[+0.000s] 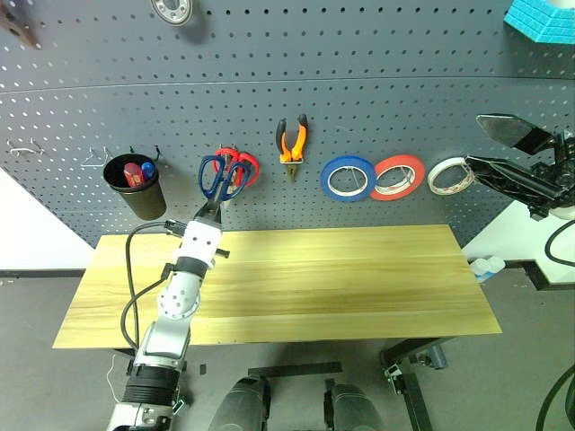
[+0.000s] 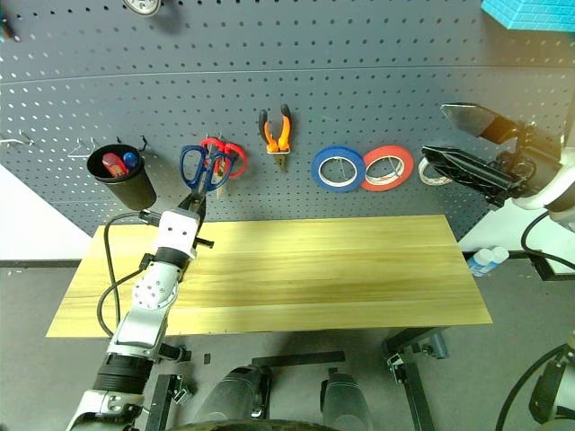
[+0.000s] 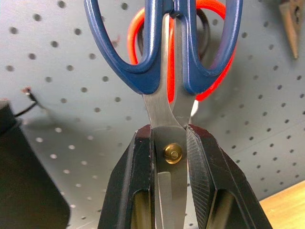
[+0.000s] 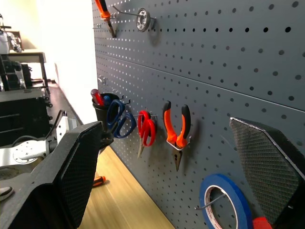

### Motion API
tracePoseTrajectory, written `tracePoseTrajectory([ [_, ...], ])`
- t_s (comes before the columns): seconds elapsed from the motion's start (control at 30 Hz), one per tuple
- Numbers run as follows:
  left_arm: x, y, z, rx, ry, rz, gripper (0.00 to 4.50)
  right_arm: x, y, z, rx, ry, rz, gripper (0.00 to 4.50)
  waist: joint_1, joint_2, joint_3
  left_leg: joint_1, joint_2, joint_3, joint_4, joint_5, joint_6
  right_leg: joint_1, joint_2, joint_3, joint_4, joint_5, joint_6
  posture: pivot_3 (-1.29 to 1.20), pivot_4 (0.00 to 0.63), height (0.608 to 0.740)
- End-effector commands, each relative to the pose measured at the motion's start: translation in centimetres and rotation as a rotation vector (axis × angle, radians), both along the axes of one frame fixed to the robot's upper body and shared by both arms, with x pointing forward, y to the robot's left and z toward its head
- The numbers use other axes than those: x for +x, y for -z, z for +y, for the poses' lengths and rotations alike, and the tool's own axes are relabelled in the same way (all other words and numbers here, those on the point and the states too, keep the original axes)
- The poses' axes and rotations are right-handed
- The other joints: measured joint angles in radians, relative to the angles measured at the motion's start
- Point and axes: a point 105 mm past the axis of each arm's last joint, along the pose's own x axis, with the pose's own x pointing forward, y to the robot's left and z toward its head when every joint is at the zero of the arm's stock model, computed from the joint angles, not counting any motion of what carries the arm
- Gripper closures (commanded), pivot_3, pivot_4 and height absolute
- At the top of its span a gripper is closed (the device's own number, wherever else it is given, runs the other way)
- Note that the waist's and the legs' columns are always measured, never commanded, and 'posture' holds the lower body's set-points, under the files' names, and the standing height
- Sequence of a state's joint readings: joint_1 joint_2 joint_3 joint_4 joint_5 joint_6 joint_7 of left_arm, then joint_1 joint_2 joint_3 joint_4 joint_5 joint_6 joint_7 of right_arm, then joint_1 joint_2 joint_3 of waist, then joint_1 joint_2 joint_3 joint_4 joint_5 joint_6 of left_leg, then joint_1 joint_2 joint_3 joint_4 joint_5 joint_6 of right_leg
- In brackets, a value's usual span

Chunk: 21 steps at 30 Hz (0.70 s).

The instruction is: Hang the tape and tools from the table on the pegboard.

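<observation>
1. The blue-handled scissors (image 3: 164, 62) are clamped at the pivot, blades between the two fingers of the left pincer (image 3: 172, 152), and are held upright against the pegboard (image 1: 377, 117) with the handle loops at the top.
2. The step in hand is judged to be hanging these scissors; a loop should be slid fully over a hook before the grip is eased, or the scissors could drop to the desk (image 1: 296, 287).
3. Whether a loop is already on a hook cannot be told, since the hook is hidden behind the handles.
4. The red-handled scissors (image 1: 244, 166) hang directly behind and overlap the blue ones, so they could be knocked or caught during release.
5. A black cup (image 1: 137, 187) hangs just to the left.
6. The pliers (image 1: 291, 142), a blue tape roll (image 1: 348, 177), a red tape roll (image 1: 398, 177) and the whitish tape (image 1: 449, 176) are already on the board.
7. The right pincer (image 1: 503, 153) is held with its fingers wide apart and empty, just beside the whitish tape.
</observation>
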<state>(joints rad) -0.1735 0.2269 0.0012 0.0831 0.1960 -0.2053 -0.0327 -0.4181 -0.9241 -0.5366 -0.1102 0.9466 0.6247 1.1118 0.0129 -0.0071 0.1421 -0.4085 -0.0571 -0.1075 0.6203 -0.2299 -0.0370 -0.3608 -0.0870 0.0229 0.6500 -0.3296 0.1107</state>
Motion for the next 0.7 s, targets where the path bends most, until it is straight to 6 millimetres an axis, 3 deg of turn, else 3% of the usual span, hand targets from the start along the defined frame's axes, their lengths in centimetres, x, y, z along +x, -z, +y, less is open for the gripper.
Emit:
tracePoseTrajectory([
  [0.03,0.0,-1.4,-0.7,-0.015,0.044,-0.053,3.88,-0.6,-0.9,0.0,-0.017,0.011,-0.047,0.0,0.0,0.0,0.0,0.0,0.0,0.0,0.0,0.0,0.0,0.0,0.0,0.0,0.0,0.0,0.0,-0.01,0.132,0.738],
  [0.37,-1.7,-2.4,-1.9,0.002,0.134,-0.105,3.88,-0.4,-0.2,-0.3,-0.025,0.035,-0.028,0.0,0.0,0.0,0.0,0.0,0.0,0.0,0.001,0.0,0.0,0.0,0.0,0.0,0.0,0.0,0.0,-0.01,0.134,0.738],
  [0.7,-1.1,-2.1,-1.3,-0.031,0.099,-0.08,3.88,-0.1,0.1,-0.2,-0.032,0.036,-0.023,0.0,0.0,0.0,0.0,0.0,0.0,0.0,0.002,0.0,0.0,0.0,0.0,0.0,0.001,0.0,0.0,-0.01,0.134,0.738],
])
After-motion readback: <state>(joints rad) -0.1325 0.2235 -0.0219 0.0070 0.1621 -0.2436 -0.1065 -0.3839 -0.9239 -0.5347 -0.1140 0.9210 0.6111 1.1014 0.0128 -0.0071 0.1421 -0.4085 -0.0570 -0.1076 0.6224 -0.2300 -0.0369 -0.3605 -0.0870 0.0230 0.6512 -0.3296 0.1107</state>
